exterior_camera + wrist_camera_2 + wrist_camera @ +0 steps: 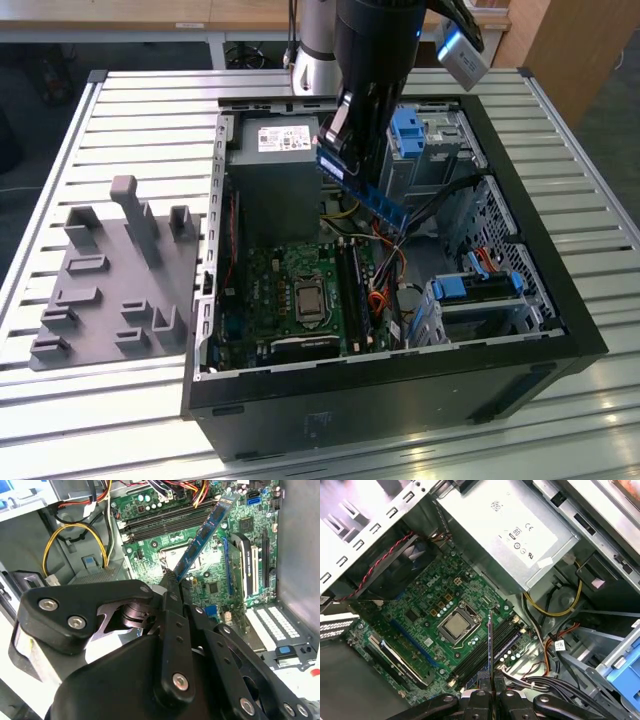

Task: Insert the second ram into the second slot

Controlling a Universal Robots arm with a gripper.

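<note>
Slatted metal table (120,110), wooden desk (120,10) behind.

Open black computer case (400,400) on slatted metal counter (140,110), green motherboard (262,285) inside, grey boxy power supply (275,195), bright blue plastic drive-bay latch (408,130), grey plastic holder block (105,290) at the exterior view's left of case

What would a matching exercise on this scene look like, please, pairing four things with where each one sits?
Things:
1. second ram
2. power supply
3. grey fixture
4. processor socket

Places:
A. on the table, to the exterior view's left of the case
B. on the green motherboard, beside the memory slots
C. clamped in the gripper, tilted, above the motherboard
D. inside the case, a grey metal box with a white label

Pairs: 1-C, 2-D, 3-A, 4-B
</note>
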